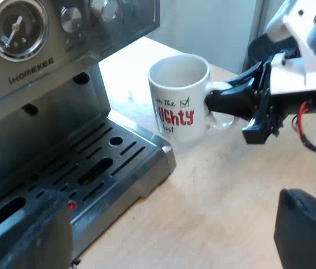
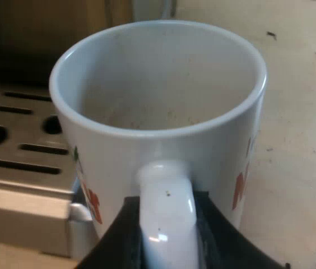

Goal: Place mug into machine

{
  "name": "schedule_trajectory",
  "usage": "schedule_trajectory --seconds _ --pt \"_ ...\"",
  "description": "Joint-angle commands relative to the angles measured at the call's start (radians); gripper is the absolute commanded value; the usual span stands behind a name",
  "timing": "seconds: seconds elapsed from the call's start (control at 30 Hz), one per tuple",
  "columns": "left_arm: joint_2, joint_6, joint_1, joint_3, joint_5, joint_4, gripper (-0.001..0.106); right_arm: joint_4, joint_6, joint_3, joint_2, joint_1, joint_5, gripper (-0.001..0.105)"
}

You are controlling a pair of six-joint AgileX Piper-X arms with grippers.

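A white mug [image 1: 177, 95] with red and green lettering is upright just beside the corner of the espresso machine's drip tray [image 1: 91, 174]. My right gripper [image 1: 217, 106] reaches in from the side away from the machine and is shut on the mug's handle. In the right wrist view the handle [image 2: 166, 207] sits clamped between the two black fingers of the right gripper [image 2: 166, 224], and the mug [image 2: 158, 112] is empty inside. Whether the mug rests on the table or hangs just above it I cannot tell. A dark part of my left gripper [image 1: 306, 232] hovers over the tabletop.
The espresso machine [image 1: 46, 73] has a pressure gauge [image 1: 17, 28] and knobs on its front above the slotted metal tray. The tray's edge [image 2: 18, 151] lies close beside the mug. Light wooden tabletop [image 1: 214, 202] spreads around the mug.
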Motion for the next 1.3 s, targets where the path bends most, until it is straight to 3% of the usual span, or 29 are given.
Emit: schedule_trajectory --seconds 0.03,0.57,0.73,0.87,1.03,1.3 --pt "-0.06 -0.002 -0.004 -0.011 -0.011 0.056 0.077 0.046 -0.013 -0.013 -0.106 0.032 0.019 0.0" --pt "-0.342 -0.009 -0.004 -0.011 -0.016 0.321 0.077 0.483 0.006 -0.02 -0.608 0.231 0.068 0.0" --pt "-0.376 -0.009 -0.004 -0.011 -0.073 0.381 0.077 0.541 0.031 -0.021 -0.673 0.338 0.068 0.0" --pt "-0.376 -0.049 -0.004 0.015 -0.077 0.353 0.077 0.541 0.039 -0.021 -0.659 0.416 0.068 0.0" --pt "-0.373 -0.111 -0.004 0.123 -0.069 0.246 0.077 0.473 0.071 -0.021 -0.597 0.482 0.104 0.0" --pt "-0.369 -0.134 -0.004 0.225 -0.076 0.072 0.077 0.269 0.098 -0.021 -0.42 0.487 0.098 0.0"
